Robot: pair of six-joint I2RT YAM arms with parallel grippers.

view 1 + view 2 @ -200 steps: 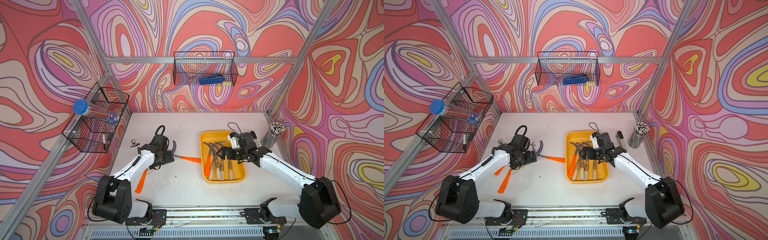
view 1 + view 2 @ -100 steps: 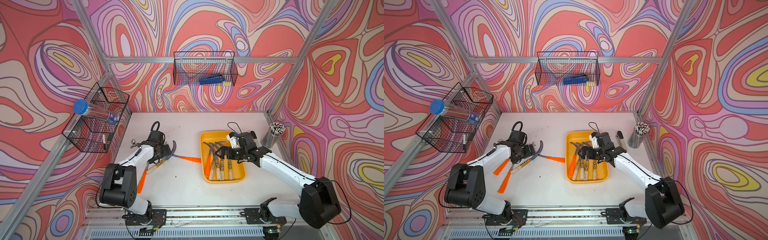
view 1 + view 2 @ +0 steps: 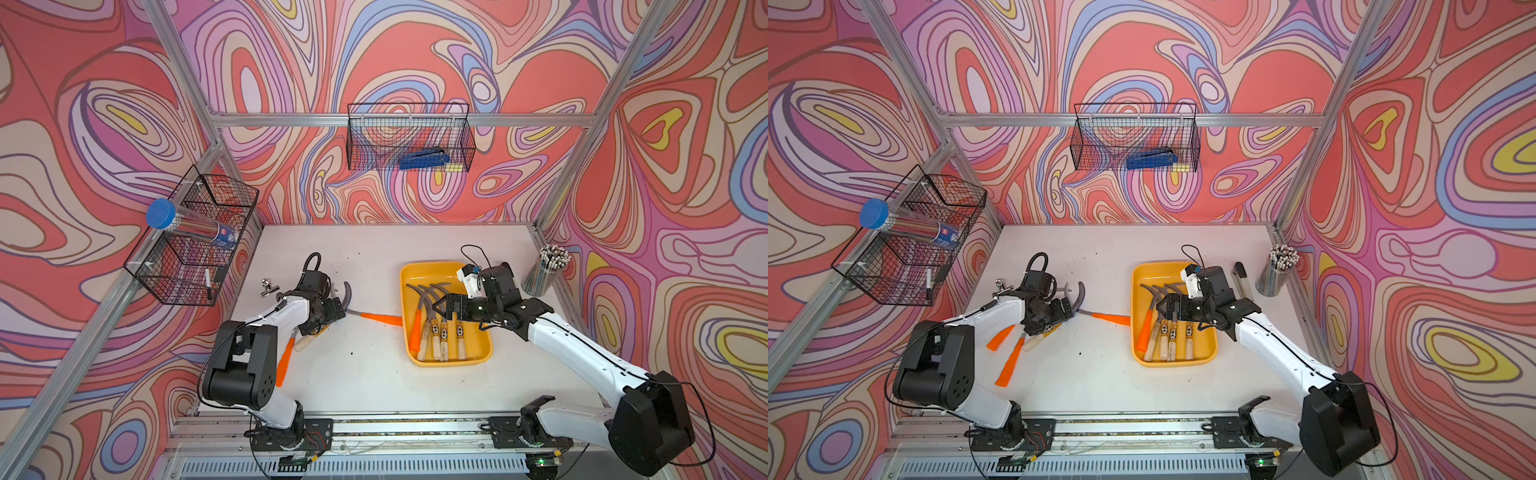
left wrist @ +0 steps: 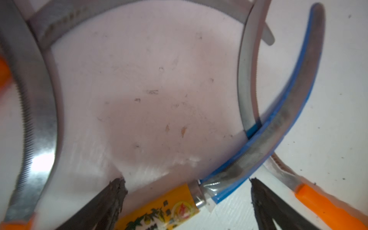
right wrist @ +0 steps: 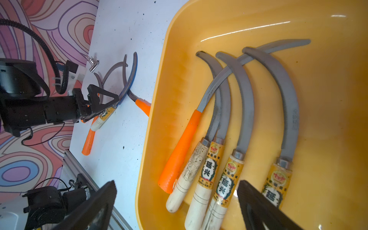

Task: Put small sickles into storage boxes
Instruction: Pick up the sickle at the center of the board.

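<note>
- The left gripper is spread wide. Its fingers stand either side of the yellow-labelled wooden handle of a sickle that lies on the table near its left edge. It has no pinch on the handle; whether a finger touches it cannot be told.
- The right gripper is spread just as wide and holds nothing. It hangs over the handles of five sickles lying in the yellow tray, toward the table's right edge.
- An orange-handled sickle lies with its handle end against the tray's left rim.
- Since a second ago the left arm's elbow has lifted and drawn inward, while its gripper stays over the same blades. The right arm, the tray and its sickles are unmoved.
</note>
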